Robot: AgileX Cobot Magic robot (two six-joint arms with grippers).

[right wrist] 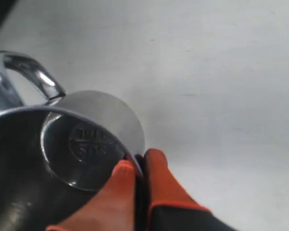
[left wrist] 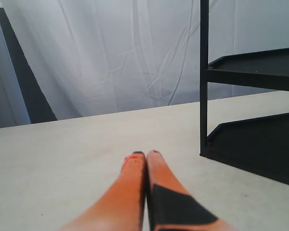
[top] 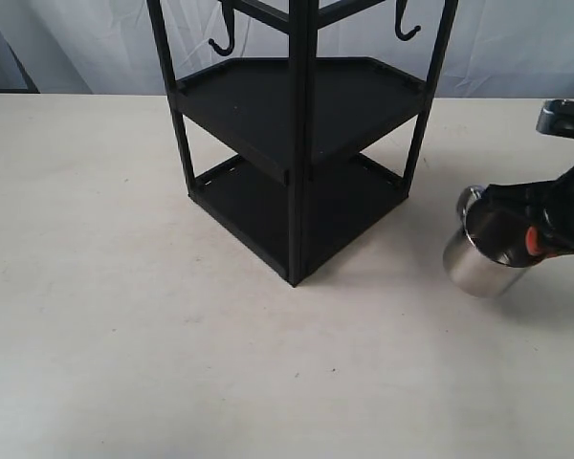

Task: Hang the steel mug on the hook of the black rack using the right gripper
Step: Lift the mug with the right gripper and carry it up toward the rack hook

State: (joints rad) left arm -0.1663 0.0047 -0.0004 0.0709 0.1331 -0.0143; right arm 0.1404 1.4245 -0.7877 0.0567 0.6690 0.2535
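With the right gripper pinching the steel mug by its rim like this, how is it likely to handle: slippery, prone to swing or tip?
The steel mug looks polished and mirror-bright, so it is probably slippery under the right gripper, which pinches only the thin wall at the rim. It already appears tilted, so it may swing or pivot. It is likely rigid and light, being thin-walled and empty.

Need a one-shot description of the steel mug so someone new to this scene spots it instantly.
Start at the tall black rack standing on the pale table; look to its right in the exterior view, near the frame edge. There the right gripper pinches the rim of the steel mug, one finger inside, one outside. It is the only shiny object: a small polished cylinder with a thin looped handle.
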